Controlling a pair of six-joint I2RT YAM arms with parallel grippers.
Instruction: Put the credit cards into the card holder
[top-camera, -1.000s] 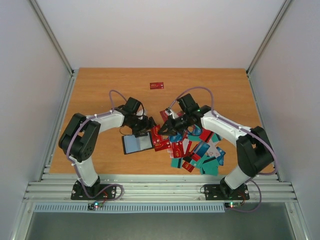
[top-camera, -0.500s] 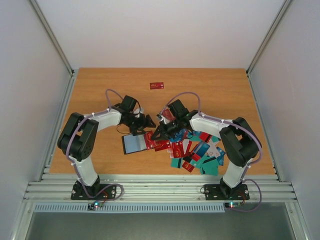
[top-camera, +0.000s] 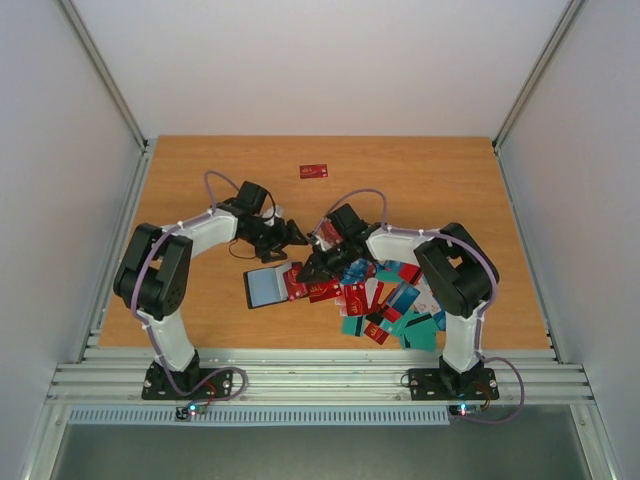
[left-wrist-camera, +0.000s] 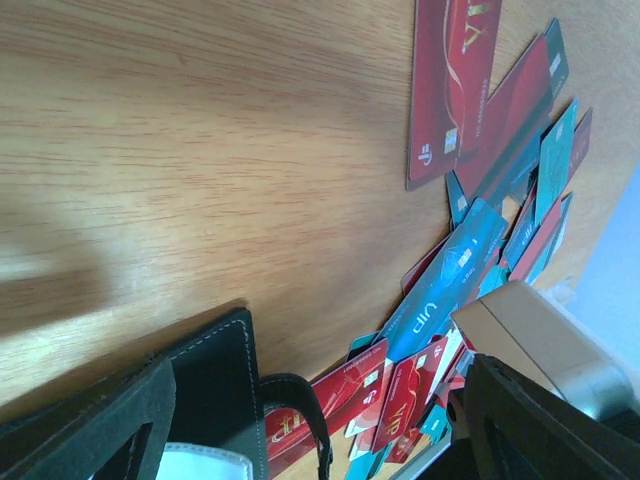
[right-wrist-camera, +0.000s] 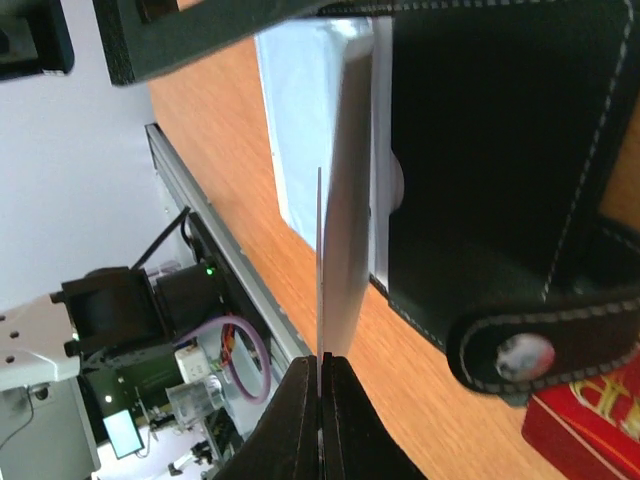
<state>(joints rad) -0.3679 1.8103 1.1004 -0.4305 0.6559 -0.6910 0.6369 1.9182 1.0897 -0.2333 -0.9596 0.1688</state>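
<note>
- The right gripper (right-wrist-camera: 320, 372) is closed tight on a single card (right-wrist-camera: 335, 240). It pinches one short end, and the card shows edge-on in its wrist view, standing up over the open card holder (top-camera: 268, 288).
- The card holder lies unfolded on the table (top-camera: 420, 180), between the two grippers and just left of the heap of credit cards (top-camera: 392, 300). Its pale inner panel faces up and its snap strap (right-wrist-camera: 530, 345) trails toward the heap.
- The left gripper (left-wrist-camera: 320, 375) has its jaws spread wide and grips nothing. It hovers by the holder's far corner, and whether a finger touches the leather cannot be told.
- One red card (top-camera: 313, 171) lies alone, well apart at the far side of the table.
- The cards look light, thin, stiff and glossy. They will probably slide on the wood and on each other, and a card lying flat leaves little edge to catch.
- A card is best taken by a short end or a raised, overlapping edge, leaving most of its length free to enter a slot.
- The holder looks soft and light, so it will likely shift or fold under a push. It probably needs pinning at a corner or along its outer edge, clear of the slot mouths.
</note>
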